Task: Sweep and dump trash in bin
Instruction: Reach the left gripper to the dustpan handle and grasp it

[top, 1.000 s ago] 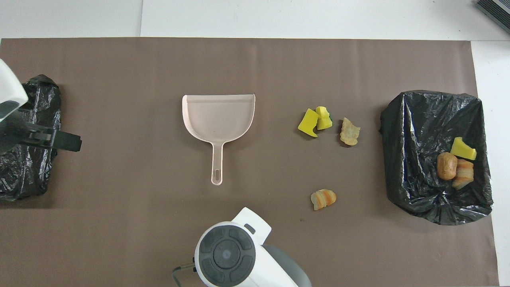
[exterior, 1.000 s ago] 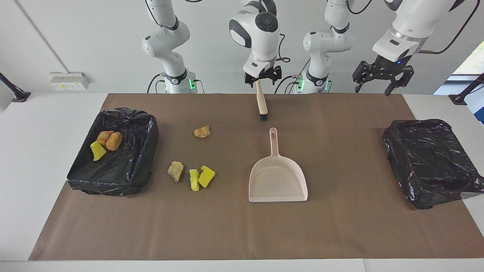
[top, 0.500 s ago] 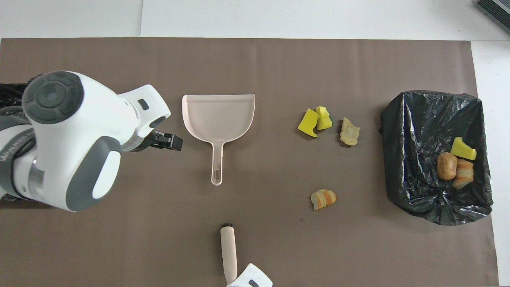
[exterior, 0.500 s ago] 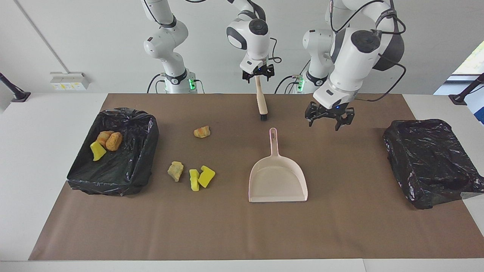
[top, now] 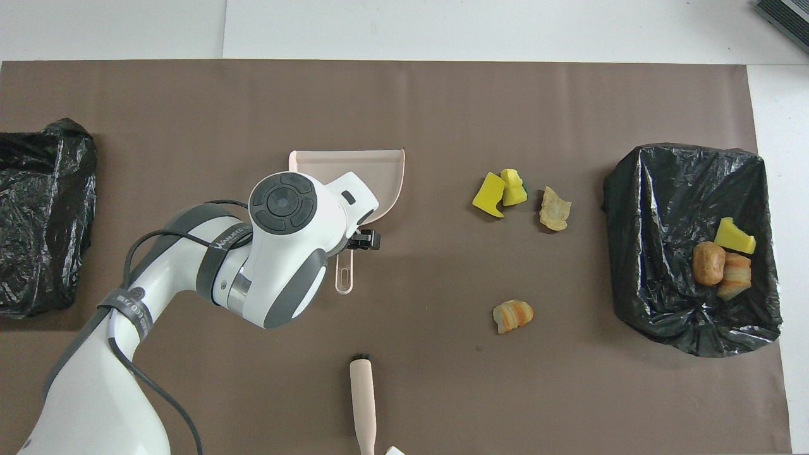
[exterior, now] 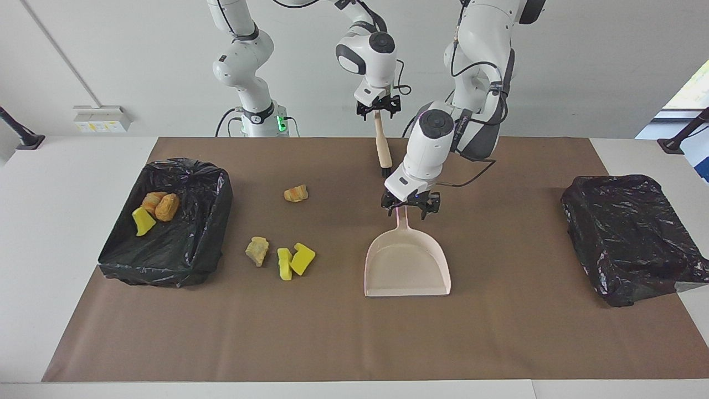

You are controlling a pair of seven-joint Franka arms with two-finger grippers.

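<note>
**Table stock: dustpan, brush, trash, two lined bins**

- Dustpan (exterior: 407, 265): pale pink, flat on the brown paper mat (exterior: 332, 332) mid-table, handle pointing toward the robots, pan empty.
- Left gripper (exterior: 410, 209): low over the dustpan handle, fingers spread to either side of it; whether they touch the handle cannot be told from either view.
- Brush (exterior: 382, 149): beige handle, dark bristles down near the mat, nearer to the robots than the dustpan.
- Right gripper (exterior: 378, 108): at the top end of the brush handle; fingers stand wide open, not gripping it.
- Trash, loose on the mat: two yellow scraps (exterior: 295, 260) touching each other, a tan lump (exterior: 257, 250) just beside them, and an orange-striped lump (exterior: 296, 193) apart, nearer to the robots. All lie between the dustpan and the bin at the right arm's end.
- Bin (exterior: 183, 255), black-lined, right arm's end: holds one yellow scrap (exterior: 143, 220) and two orange lumps (exterior: 160, 205).
- Second bin (exterior: 631, 238), black-lined, left arm's end.
</note>
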